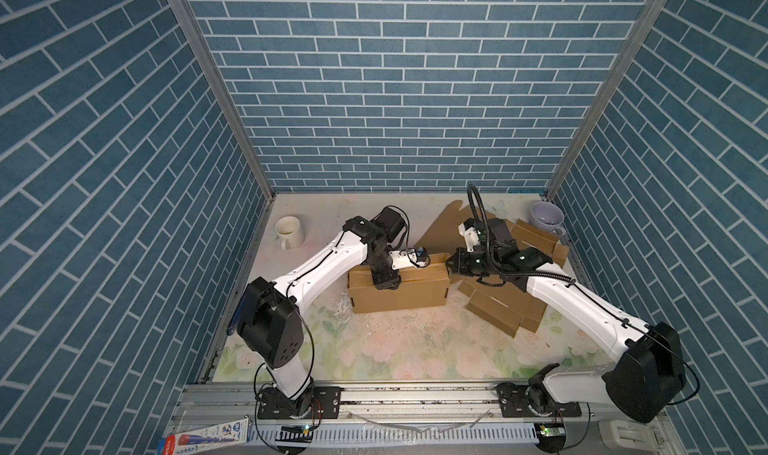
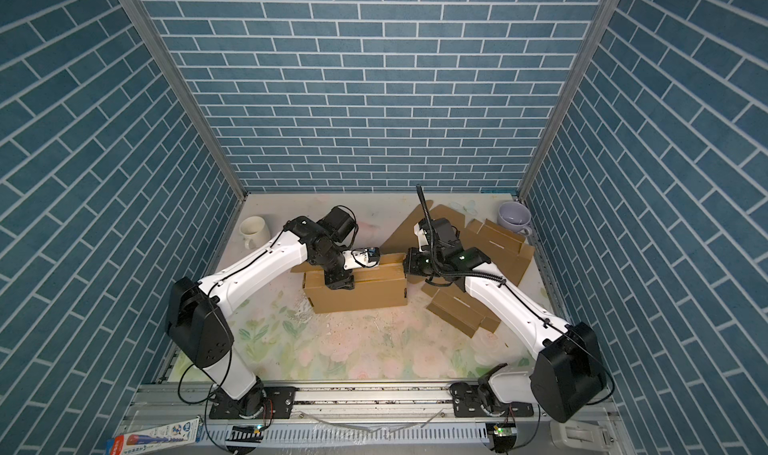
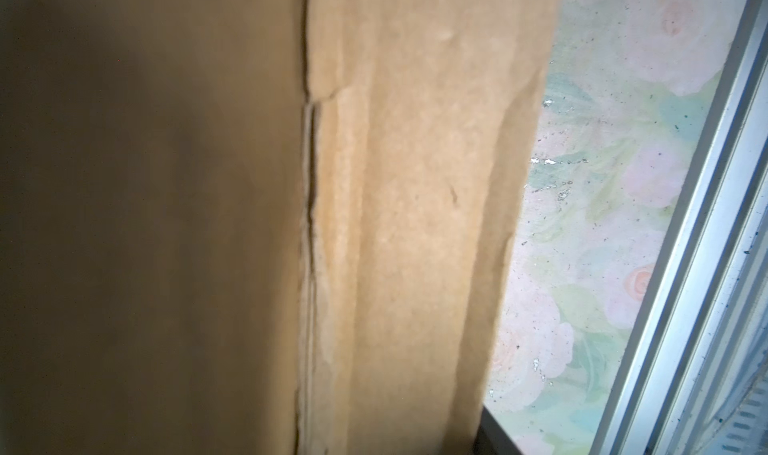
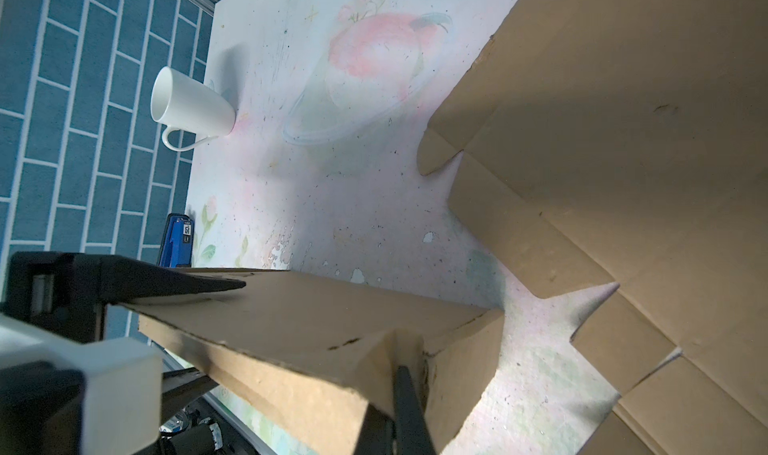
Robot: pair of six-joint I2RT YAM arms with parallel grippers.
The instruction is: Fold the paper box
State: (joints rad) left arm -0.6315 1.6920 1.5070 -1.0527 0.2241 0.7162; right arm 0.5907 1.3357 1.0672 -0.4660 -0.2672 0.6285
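The brown paper box stands half-formed in the middle of the flowered table. My left gripper points down onto its top near the left end. In the right wrist view its black fingers straddle the box's long wall, spread apart and open. The left wrist view is filled by cardboard, with one dark finger at its edge. My right gripper sits at the box's right end, shut on the folded end flap at the corner.
Flat cardboard blanks lie under and behind the right arm. A white mug stands at the back left and a lilac cup at the back right. A blue object lies by the left wall. A metal rail runs along the front.
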